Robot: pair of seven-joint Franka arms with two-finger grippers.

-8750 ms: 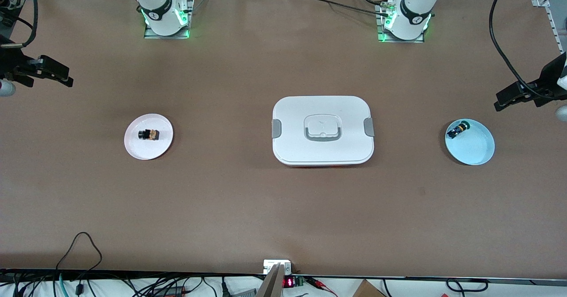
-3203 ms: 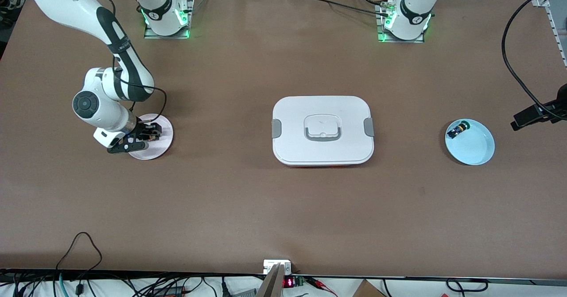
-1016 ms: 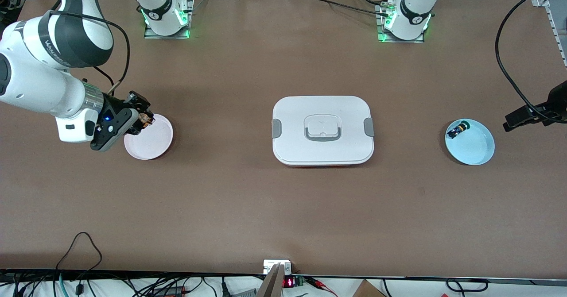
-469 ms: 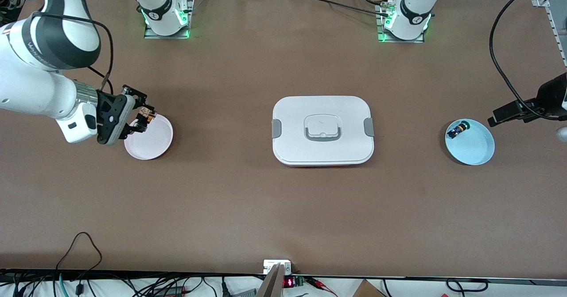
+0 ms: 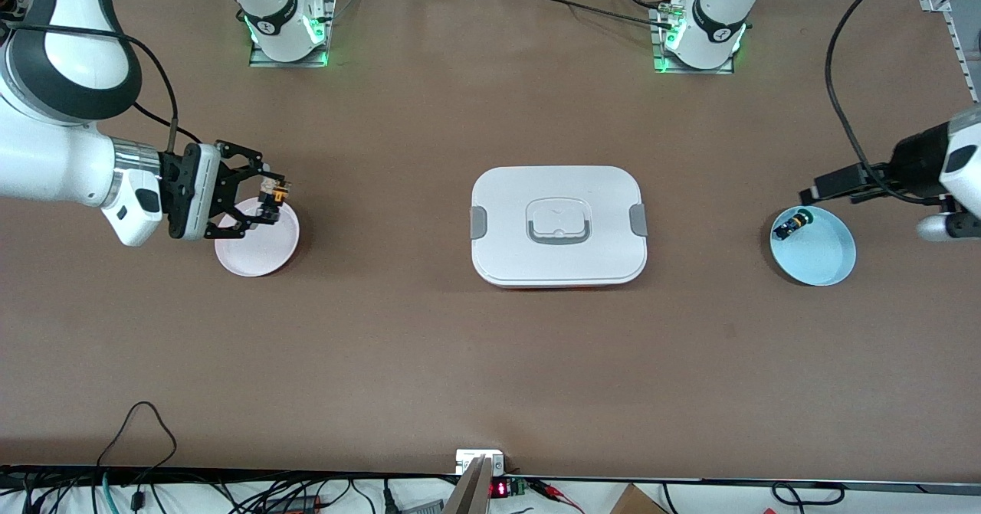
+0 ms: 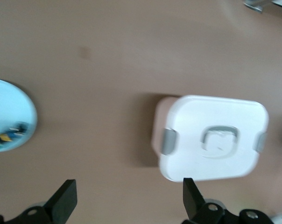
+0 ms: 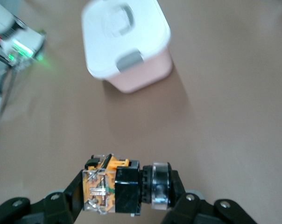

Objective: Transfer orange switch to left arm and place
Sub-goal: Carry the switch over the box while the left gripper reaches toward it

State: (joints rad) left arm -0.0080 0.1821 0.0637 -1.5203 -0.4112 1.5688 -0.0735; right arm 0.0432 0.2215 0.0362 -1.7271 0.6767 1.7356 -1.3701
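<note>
My right gripper is shut on the orange switch and holds it in the air over the edge of the pink plate. In the right wrist view the switch, black with an orange block end, lies crosswise between the fingers of the right gripper. The white box stands at the table's middle and shows in both wrist views. My left gripper is open and empty above the table beside the blue plate. In its wrist view the left gripper has its fingers wide apart.
A small blue-black part lies in the blue plate, also seen in the left wrist view. Cables and a small device sit along the table's edge nearest the front camera. Bare brown table lies between the plates and the box.
My right gripper took the switch off the pink plate, lifted it and turned toward the box. My left arm came in toward the blue plate.
</note>
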